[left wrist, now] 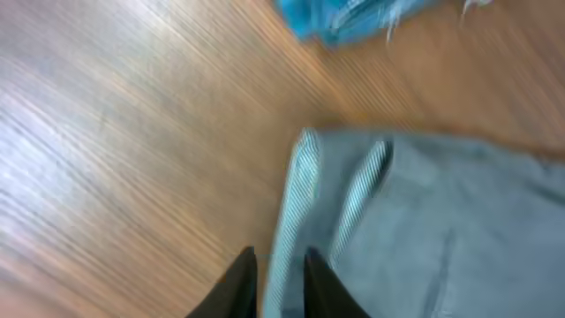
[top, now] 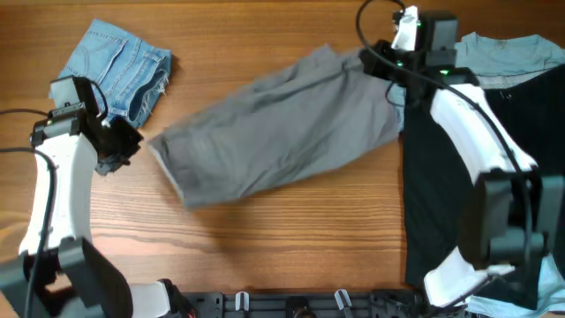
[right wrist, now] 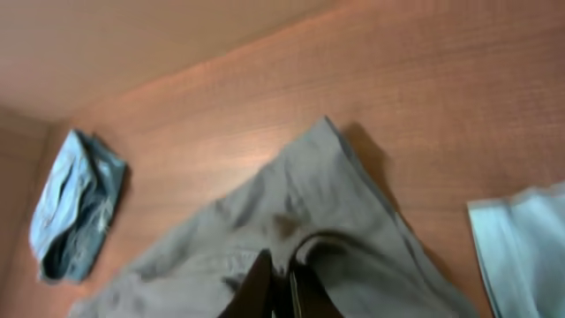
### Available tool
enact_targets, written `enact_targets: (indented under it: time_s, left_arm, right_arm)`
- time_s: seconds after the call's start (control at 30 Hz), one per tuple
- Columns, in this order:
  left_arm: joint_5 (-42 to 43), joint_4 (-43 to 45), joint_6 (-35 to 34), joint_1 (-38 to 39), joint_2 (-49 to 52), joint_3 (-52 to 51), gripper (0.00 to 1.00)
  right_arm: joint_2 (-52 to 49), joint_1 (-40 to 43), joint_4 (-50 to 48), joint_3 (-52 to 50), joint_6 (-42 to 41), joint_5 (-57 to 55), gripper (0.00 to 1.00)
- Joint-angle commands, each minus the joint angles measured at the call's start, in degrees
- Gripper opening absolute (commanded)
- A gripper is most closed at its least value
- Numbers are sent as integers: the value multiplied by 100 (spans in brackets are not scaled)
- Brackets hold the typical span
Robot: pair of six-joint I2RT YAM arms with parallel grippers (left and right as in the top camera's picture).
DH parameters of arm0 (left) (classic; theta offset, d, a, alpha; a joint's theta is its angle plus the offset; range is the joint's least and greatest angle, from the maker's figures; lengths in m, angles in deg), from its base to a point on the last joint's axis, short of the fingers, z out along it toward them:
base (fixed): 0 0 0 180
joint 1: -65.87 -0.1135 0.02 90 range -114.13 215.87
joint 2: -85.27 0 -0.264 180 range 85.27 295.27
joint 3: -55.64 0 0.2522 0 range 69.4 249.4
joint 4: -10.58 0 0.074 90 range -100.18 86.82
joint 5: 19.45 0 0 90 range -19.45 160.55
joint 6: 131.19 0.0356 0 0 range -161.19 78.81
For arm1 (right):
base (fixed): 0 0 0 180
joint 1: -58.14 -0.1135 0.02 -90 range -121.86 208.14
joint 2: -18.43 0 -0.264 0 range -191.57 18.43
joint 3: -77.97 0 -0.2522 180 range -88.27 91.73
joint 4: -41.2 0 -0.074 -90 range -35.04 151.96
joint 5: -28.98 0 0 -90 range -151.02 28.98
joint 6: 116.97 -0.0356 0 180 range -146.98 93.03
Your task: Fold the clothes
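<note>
The large grey shorts [top: 282, 132] lie spread slantwise across the middle of the table. My right gripper [top: 388, 72] is shut on a bunched fold at their upper right end; in the right wrist view the fingers [right wrist: 281, 276] pinch the grey cloth [right wrist: 291, 203]. My left gripper [top: 122, 146] is just left of the shorts' upper left corner. In the blurred left wrist view its fingers [left wrist: 281, 265] stand narrowly apart over the striped grey hem [left wrist: 300, 185]. The small blue denim shorts [top: 119, 66] lie at the far left. The black garment [top: 437, 194] and light-blue T-shirt [top: 512, 53] lie at the right.
The denim shorts also show in the left wrist view [left wrist: 353, 18] and in the right wrist view [right wrist: 75, 208]. A corner of the light-blue T-shirt [right wrist: 525, 247] shows in the right wrist view. Bare wood [top: 282, 256] lies in front of the grey shorts.
</note>
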Motion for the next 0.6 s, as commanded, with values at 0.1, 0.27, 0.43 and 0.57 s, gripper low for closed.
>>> enact_targets:
  time_s: [0.1, 0.27, 0.43, 0.57]
  left_arm:
    - [26, 337, 166, -20, 374, 42, 47]
    - [1012, 702, 1572, 326, 415, -356, 65]
    - [1137, 2247, 2229, 802, 1040, -549, 61]
    - [918, 2695, 2326, 802, 1447, -549, 56]
  right_arm:
    - [-979, -369, -671, 105, 363, 417, 99]
    - [-367, 223, 608, 107, 717, 455, 100]
    - [-149, 212, 1930, 105, 1095, 758, 98]
    - [-151, 35, 2743, 96, 1620, 817, 69]
